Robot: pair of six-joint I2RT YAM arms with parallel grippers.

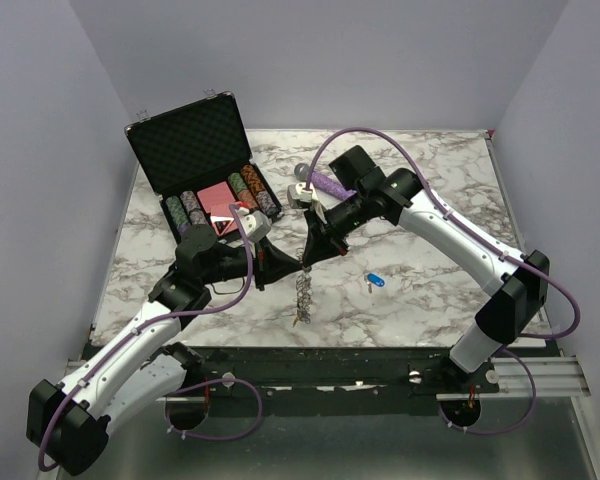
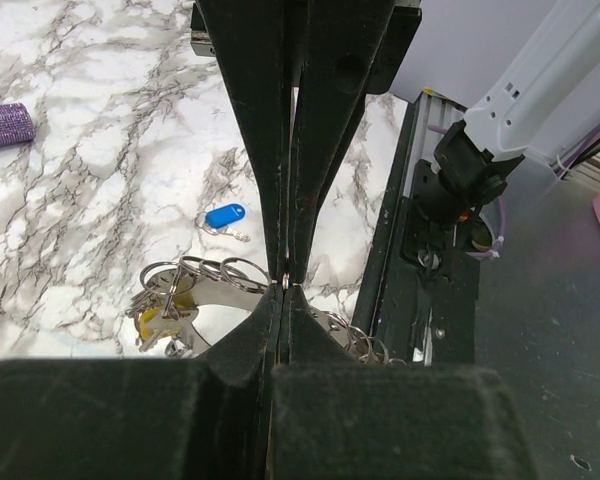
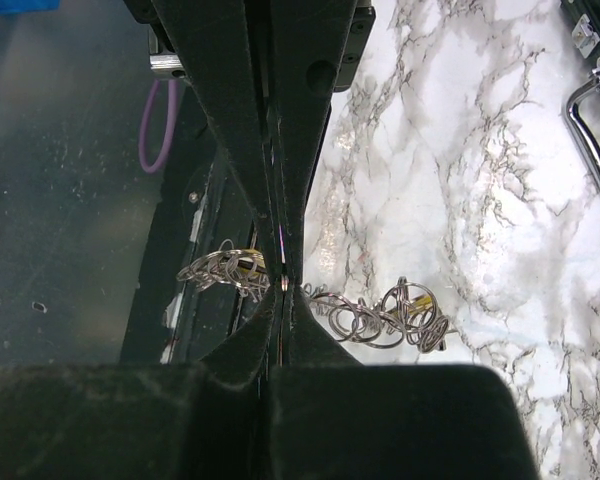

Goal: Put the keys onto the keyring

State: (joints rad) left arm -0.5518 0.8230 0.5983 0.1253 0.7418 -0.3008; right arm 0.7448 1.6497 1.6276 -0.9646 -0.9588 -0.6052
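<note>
Left tool (image 1: pixel 293 265) and right tool (image 1: pixel 311 255) pinch the hanging keyring (image 1: pixel 301 295) tip to tip; the blue key (image 1: pixel 373 281) lies on the table (image 1: pixel 450 190), nearer the right arm (image 1: pixel 460 240).

**Two arms, tip to tip**

The left arm (image 1: pixel 130 345) reaches forward from its base. The right arm (image 1: pixel 460 235) bends back inward, and the two wrists angle toward each other. The left fingers (image 1: pixel 278 266) and right fingers (image 1: pixel 320 243) are each pressed flat together, tips touching, pinching the top of the hanging keyring (image 1: pixel 301 295).
</note>
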